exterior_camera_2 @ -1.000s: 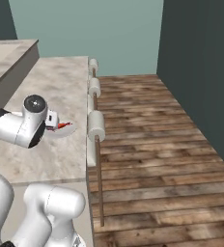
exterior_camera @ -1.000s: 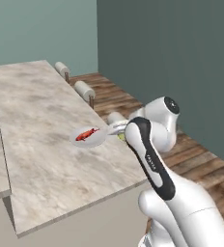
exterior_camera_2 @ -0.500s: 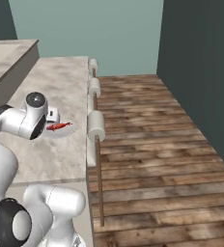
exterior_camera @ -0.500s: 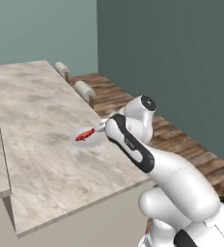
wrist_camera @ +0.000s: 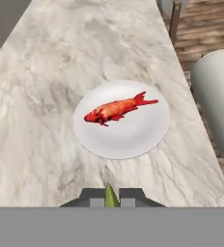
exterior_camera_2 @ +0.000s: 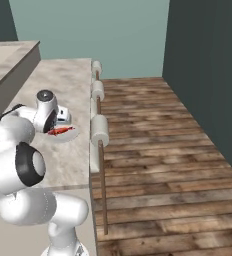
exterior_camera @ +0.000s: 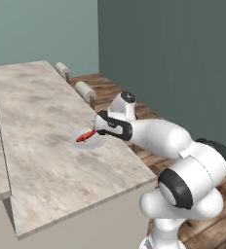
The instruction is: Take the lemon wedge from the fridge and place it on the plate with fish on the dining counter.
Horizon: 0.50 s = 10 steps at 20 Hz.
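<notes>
Lemon wedge (wrist_camera: 111, 195): a thin yellow-green sliver pinched between the two dark finger tips at the bottom of the hand view, the fingers drawn in narrow around it. Only its upper edge shows; the rest is hidden between the tips.

Gripper (wrist_camera: 111, 198) sits short of the plate (wrist_camera: 128, 132), with a strip of bare stone between the wedge and the near rim. In the left base view the gripper (exterior_camera: 99, 123) is just beside the plate's (exterior_camera: 96, 141) right edge, low over the counter.

Plate is round, pale, shallow, flat on the dining counter (wrist_camera: 51, 72), close to the counter's edge on the stool side. Fish (wrist_camera: 118, 109) lies across the plate's middle, red-orange, head to the left and tail to the upper right in the hand view, all of it inside the rim. Also seen as a red streak in the left base view (exterior_camera: 86, 136) and the right base view (exterior_camera_2: 61, 131).

Counter top is beige-grey marbled stone. A row of pale cylindrical stools (exterior_camera_2: 99, 130) stands along its side over a wooden plank floor (exterior_camera_2: 158, 145). Teal wall (exterior_camera_2: 93, 25) behind
</notes>
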Available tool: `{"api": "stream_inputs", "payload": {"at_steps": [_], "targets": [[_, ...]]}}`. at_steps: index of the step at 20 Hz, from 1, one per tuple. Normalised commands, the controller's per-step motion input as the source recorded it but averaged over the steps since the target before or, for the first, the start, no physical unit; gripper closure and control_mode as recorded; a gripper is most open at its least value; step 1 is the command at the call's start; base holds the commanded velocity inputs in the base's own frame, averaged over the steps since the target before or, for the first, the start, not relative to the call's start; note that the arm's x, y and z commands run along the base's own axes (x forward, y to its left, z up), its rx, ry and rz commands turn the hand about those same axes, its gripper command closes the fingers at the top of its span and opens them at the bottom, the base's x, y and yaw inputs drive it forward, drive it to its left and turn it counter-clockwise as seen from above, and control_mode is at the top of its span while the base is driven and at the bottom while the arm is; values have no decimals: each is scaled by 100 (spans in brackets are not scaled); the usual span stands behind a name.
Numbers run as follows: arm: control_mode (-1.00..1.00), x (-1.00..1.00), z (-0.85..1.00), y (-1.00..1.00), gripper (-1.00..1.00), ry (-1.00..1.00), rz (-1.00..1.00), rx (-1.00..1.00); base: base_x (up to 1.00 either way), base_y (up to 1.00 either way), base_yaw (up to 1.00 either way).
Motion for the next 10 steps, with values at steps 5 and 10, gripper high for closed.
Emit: {"api": "stream_inputs", "payload": {"at_steps": [5, 10], "targets": [[-100, 35, -7, 5, 100, 11, -3, -9, 0, 0, 0], [-100, 34, -35, 6, 100, 5, -4, -13, 0, 0, 0]]}}
